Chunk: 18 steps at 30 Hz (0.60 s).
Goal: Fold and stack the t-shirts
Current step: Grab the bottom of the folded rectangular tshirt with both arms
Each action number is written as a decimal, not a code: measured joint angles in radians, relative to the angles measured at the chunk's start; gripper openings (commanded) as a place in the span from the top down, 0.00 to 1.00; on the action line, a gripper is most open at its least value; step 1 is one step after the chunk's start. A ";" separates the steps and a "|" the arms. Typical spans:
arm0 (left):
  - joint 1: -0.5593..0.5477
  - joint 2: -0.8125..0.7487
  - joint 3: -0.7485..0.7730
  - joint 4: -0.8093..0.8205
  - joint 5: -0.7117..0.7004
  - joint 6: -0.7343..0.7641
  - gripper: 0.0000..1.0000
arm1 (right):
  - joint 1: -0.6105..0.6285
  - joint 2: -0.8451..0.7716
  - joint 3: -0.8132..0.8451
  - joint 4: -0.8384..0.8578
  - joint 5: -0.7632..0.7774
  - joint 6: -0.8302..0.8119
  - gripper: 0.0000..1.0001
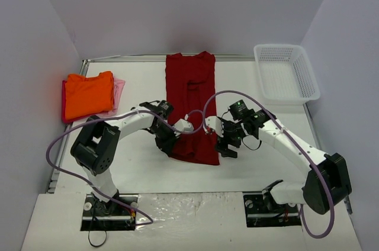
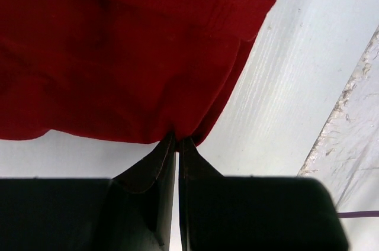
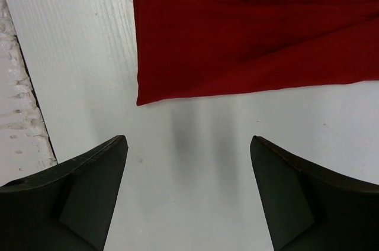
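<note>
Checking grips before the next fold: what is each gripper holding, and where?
Left gripper pinches the dark red t-shirt at its near edge; right gripper is open above the table, holding nothing.

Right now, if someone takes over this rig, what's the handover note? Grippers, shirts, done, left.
Left gripper: shut on the near edge of the dark red shirt.
Right gripper: open, over the table just short of that shirt's near right corner, holding nothing.
Shirts: the red one lies mid-table as a long strip. The orange shirt sits folded on the pale pink shirt at the far left.
Done: orange stacked on pink (pink mostly hidden), red narrowed lengthwise.
Left: probably grip the red one's right corner, fold it across, then add it to the stack.
</note>
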 measured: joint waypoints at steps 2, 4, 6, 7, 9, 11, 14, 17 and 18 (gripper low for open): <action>0.006 0.009 0.001 -0.008 0.003 0.004 0.98 | 0.015 0.012 -0.001 0.000 0.009 0.000 0.21; 0.013 0.016 0.002 -0.018 0.007 0.008 0.98 | 0.034 0.027 -0.001 0.000 0.015 0.000 0.23; 0.020 0.024 0.003 -0.026 0.012 0.010 0.98 | 0.058 0.048 -0.001 0.000 0.019 -0.001 0.24; 0.023 0.027 0.003 -0.029 0.013 0.010 0.98 | 0.070 0.058 -0.001 0.000 0.021 -0.003 0.25; 0.031 0.031 0.003 -0.034 0.016 0.010 0.98 | 0.095 0.077 -0.002 0.000 0.020 -0.008 0.28; 0.040 0.034 0.003 -0.036 0.021 0.010 0.98 | 0.124 0.101 -0.002 0.001 0.020 -0.013 0.28; 0.056 0.037 0.003 -0.037 0.031 0.009 0.98 | 0.166 0.134 -0.002 0.004 0.022 -0.023 0.31; 0.077 0.037 0.008 -0.039 0.066 0.009 0.98 | 0.193 0.161 -0.002 0.016 0.026 -0.026 0.32; 0.086 0.037 0.011 -0.040 0.084 0.009 0.98 | 0.199 0.170 -0.002 0.020 0.027 -0.026 0.33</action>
